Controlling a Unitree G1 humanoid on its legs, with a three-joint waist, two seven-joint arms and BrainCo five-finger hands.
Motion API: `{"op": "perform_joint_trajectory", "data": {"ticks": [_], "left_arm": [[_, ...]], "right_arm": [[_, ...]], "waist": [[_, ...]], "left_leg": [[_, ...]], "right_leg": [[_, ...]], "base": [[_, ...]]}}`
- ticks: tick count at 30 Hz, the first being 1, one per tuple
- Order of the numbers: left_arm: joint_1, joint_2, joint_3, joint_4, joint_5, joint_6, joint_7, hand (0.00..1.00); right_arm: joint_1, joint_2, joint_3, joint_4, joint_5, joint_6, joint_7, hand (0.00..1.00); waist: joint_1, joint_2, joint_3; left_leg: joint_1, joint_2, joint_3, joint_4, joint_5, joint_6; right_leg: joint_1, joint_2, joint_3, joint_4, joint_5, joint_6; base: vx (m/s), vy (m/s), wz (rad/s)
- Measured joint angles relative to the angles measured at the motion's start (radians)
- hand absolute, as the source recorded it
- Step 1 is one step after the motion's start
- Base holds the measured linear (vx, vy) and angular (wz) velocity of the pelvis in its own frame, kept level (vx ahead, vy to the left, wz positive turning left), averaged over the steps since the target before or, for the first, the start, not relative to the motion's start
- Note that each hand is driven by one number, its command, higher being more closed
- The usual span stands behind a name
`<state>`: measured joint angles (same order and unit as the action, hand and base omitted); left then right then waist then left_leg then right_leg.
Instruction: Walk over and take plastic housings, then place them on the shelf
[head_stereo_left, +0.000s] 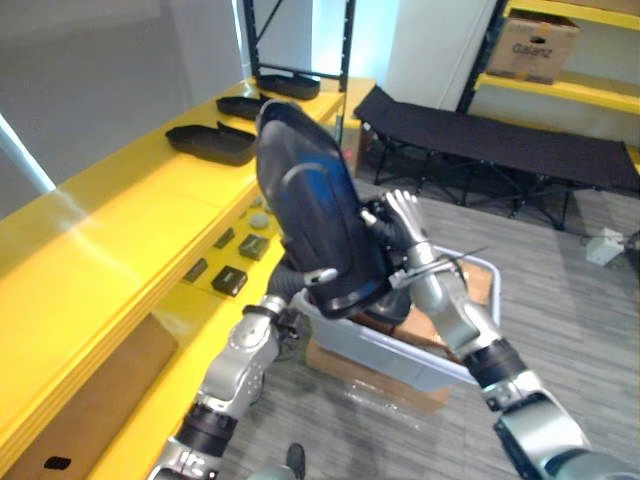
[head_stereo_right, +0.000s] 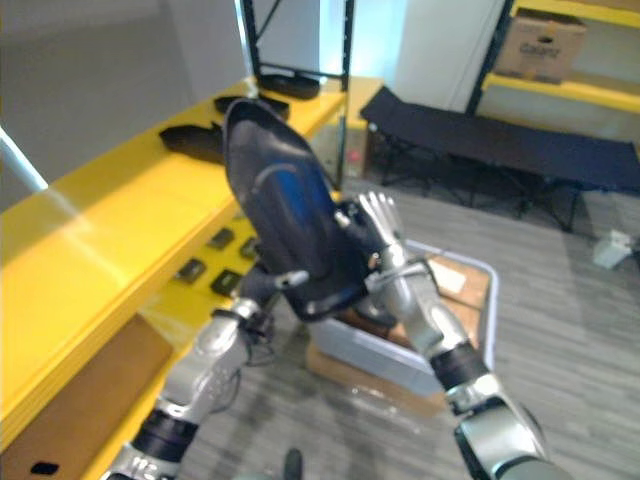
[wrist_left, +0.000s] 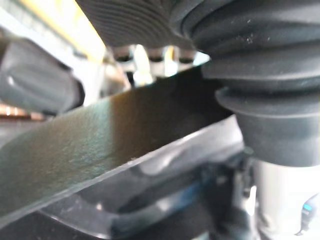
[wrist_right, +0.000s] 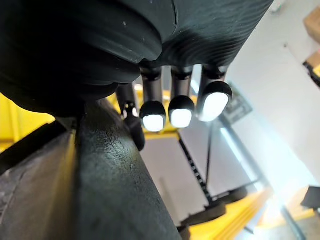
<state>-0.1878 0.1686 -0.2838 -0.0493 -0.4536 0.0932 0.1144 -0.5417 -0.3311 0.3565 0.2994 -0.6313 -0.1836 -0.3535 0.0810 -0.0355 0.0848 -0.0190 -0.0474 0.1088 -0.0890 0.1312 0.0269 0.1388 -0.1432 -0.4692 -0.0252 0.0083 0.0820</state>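
I hold a large black plastic housing (head_stereo_left: 312, 205) upright between both hands, lifted beside the long yellow shelf (head_stereo_left: 110, 240). My right hand (head_stereo_left: 402, 222) lies flat against its right side with straight fingers (wrist_right: 181, 107); the housing's dark edge (wrist_right: 100, 190) runs under them. My left hand (wrist_left: 260, 75) reaches in from below and sits behind the housing's edge (wrist_left: 100, 145). Three more black housings lie on the shelf top: a near one (head_stereo_left: 210, 143), a middle one (head_stereo_left: 243, 105) and a far one (head_stereo_left: 288, 85).
A grey bin (head_stereo_left: 405, 352) rests on cardboard on the floor just below my hands. Small dark parts (head_stereo_left: 230, 280) lie on the shelf's lower ledge. A black folding cot (head_stereo_left: 500, 140) stands behind. A cardboard box (head_stereo_left: 530, 45) sits on a yellow rack at the far right.
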Motion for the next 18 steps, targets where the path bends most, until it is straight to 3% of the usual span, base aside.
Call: {"op": "perform_joint_trajectory", "data": {"ticks": [8, 14, 15, 18], "left_arm": [[0.075, -0.032, 0.032, -0.006, -0.017, -0.05, 0.079, 1.0], [0.118, -0.029, 0.036, -0.029, -0.184, -0.08, 0.063, 1.0], [0.119, -0.029, 0.035, -0.029, -0.21, -0.086, 0.059, 1.0], [0.119, -0.029, 0.034, -0.034, -0.253, -0.107, 0.058, 1.0]], "right_arm": [[0.091, 0.064, 0.001, -0.021, 0.024, -0.048, -0.019, 1.0], [0.153, 0.08, 0.002, -0.085, 0.03, -0.104, -0.026, 1.0], [0.165, 0.08, 0.002, -0.095, 0.03, -0.113, -0.037, 0.0], [0.196, 0.076, 0.011, -0.118, 0.029, -0.144, -0.055, 0.0]], "waist": [[0.0, 0.0, 0.0], [0.0, 0.001, 0.0], [0.0, 0.001, 0.0], [-0.004, 0.002, -0.001]], "left_leg": [[0.001, 0.0, 0.002, 0.0, -0.002, -0.003], [0.0, 0.0, 0.009, 0.0, -0.008, -0.001], [0.0, -0.001, 0.009, 0.0, -0.009, 0.0], [-0.004, -0.002, 0.011, 0.0, -0.011, 0.002]], "right_leg": [[-0.001, -0.001, 0.0, 0.002, -0.003, -0.002], [-0.007, -0.004, 0.003, 0.001, -0.004, -0.003], [-0.009, -0.005, 0.003, 0.001, -0.004, -0.003], [-0.015, -0.008, 0.005, 0.006, -0.005, -0.003]], "base": [[0.0, 0.0, 0.0], [0.0, 0.006, -0.02], [0.0, 0.0, -0.04], [0.0, 0.0, -0.01]]}}
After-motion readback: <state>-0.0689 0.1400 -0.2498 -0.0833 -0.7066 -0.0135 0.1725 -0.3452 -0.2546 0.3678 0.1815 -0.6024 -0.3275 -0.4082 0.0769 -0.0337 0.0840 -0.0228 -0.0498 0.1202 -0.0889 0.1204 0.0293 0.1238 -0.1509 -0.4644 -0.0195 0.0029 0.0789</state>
